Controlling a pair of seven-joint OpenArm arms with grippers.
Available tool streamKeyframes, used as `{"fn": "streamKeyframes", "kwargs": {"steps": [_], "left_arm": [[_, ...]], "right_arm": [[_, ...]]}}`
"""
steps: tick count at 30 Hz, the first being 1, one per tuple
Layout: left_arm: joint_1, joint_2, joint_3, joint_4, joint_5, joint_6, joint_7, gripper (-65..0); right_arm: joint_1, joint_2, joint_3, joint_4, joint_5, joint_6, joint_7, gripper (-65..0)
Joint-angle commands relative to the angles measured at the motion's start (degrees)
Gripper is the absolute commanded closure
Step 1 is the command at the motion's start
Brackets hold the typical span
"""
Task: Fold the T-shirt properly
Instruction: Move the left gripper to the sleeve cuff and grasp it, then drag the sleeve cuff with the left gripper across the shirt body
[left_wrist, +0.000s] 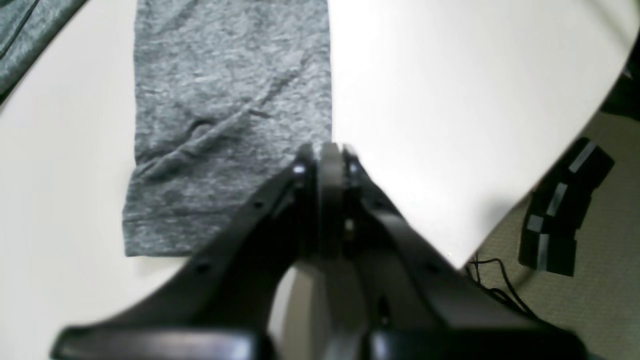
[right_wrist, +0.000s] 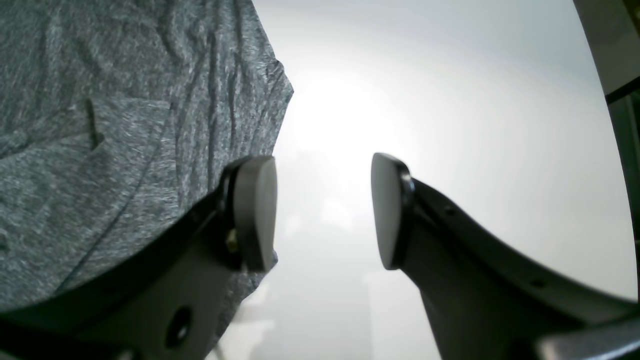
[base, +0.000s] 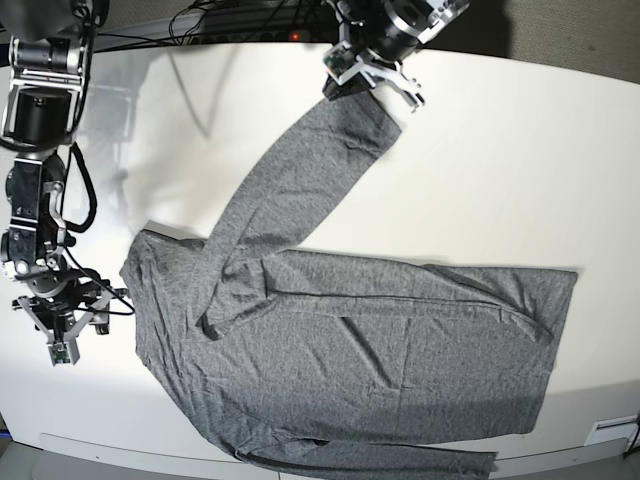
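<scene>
Left gripper (left_wrist: 327, 150), clenched at the cuff edge of the T-shirt (base: 350, 330); sleeve runs toward lower left. Right gripper (right_wrist: 324, 210) released.

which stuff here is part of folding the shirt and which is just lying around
Part of the job:
- heather-grey long-sleeved knit T-shirt, spread flat
- left gripper, shut at the sleeve's edge
- right gripper, open beside the shirt

Just lying about:
- white table
- black cables on the floor

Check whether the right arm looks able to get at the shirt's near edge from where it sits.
Probably yes: the right gripper is open beside the T-shirt, with only bare table between its pads and nothing blocking.
</scene>
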Motion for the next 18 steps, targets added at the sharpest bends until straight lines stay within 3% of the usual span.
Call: {"fn": "streamKeyframes", "kwargs": {"steps": [1,10,18], "left_arm": [[-0.1,-0.3,-0.1,0.0,0.8,0.4,2.8,0.0],[-2.8,-0.3,-0.1,0.6,0.8,0.4,3.8,0.0],[-3.0,-0.3,-0.1,9.7,0.8,0.4,10.8,0.0]], "right_arm": [[1.5,1.1,0.3,1.0,0.1,-0.4,1.5,-30.4],[1.5,1.1,0.3,1.0,0.1,-0.4,1.5,-30.4],[1.5,1.1,0.3,1.0,0.1,-0.4,1.5,-30.4]]}}
